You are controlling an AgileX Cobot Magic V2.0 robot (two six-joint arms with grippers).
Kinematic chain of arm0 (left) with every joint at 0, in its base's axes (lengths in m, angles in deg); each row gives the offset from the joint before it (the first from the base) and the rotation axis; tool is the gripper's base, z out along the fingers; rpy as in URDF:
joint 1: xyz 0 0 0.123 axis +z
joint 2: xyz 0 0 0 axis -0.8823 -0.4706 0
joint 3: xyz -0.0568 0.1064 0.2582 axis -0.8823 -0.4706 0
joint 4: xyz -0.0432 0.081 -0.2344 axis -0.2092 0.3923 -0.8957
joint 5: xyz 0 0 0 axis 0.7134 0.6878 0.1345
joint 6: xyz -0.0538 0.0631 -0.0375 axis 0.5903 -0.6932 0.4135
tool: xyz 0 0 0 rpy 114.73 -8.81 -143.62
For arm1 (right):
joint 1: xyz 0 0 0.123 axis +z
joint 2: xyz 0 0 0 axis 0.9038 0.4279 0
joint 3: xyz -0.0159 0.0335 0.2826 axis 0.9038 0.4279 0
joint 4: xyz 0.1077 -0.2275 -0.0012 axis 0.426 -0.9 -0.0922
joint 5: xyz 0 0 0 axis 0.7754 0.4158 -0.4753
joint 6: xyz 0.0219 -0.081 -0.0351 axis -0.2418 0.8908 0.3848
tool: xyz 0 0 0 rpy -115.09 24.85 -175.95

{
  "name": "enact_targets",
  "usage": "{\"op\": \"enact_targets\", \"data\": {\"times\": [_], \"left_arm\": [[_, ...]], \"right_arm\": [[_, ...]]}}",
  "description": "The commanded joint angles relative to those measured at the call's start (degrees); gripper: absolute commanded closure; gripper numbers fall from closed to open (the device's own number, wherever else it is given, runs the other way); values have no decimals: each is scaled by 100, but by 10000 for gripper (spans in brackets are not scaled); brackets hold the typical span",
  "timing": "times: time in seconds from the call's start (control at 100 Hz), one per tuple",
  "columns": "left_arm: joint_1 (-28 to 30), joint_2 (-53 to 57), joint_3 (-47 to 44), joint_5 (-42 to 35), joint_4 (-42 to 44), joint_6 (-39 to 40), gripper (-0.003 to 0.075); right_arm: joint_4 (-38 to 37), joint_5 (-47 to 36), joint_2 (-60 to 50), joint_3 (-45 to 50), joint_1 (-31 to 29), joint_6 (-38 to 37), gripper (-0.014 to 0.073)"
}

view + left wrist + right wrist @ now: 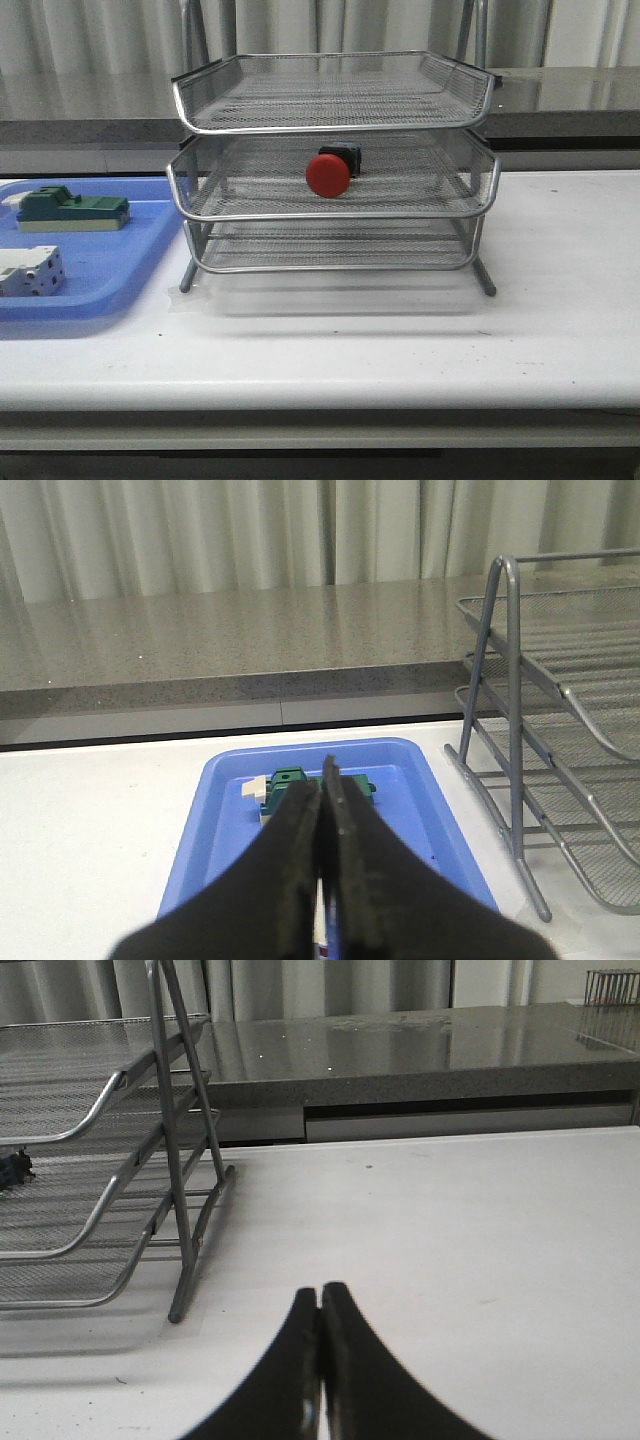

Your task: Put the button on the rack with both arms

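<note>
The button (330,171), red cap on a black body, lies on its side in the middle tier of the silver wire rack (333,215), cap facing front. A dark bit of it shows in the right wrist view (14,1168). The rack also shows in the left wrist view (560,730) and the right wrist view (180,1160). No arm shows in the front view. My left gripper (325,780) is shut and empty above the blue tray. My right gripper (321,1295) is shut and empty over the bare table to the right of the rack.
A flat blue tray (120,270) lies left of the rack, with a green block part (72,209) and a white block part (30,270) in it. The green part shows beyond the left fingers (290,778). A grey counter and curtains stand behind the table.
</note>
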State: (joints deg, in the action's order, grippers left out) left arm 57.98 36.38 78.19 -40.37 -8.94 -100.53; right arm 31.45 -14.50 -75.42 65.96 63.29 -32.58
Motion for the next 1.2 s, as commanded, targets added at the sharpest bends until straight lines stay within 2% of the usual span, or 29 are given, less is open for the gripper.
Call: {"op": "enact_targets", "data": {"times": [0.0, 0.16, 0.23, 0.46, 0.57, 0.71, 0.98, 1.19], "left_arm": [[11, -32, 141, -317, 774, 824, 740], [11, 260, -34, -312, 2523, 2529, 740], [11, 508, -185, -312, 2884, 3025, 740], [11, 1405, -742, -140, 3030, 3074, 740], [11, 1778, -980, 35, 3304, 3494, 740], [11, 2117, -1251, 35, 3307, 3530, 740], [11, 2298, -1680, -35, 3307, 3657, 740], [11, 2298, -1679, 68, 3281, 3657, 740]], "right_arm": [[-74, -477, -116, -81, -29, 66, 655], [-74, -477, -116, -81, -29, 66, 655], [-74, -477, -116, -81, -29, 66, 655], [-74, -477, -116, -81, -29, 66, 655], [-74, -477, -116, -81, -29, 66, 655], [-74, -477, -116, -81, -29, 66, 655], [-74, -477, -116, -81, -29, 66, 655], [-74, -477, -116, -81, -29, 66, 655]]}}
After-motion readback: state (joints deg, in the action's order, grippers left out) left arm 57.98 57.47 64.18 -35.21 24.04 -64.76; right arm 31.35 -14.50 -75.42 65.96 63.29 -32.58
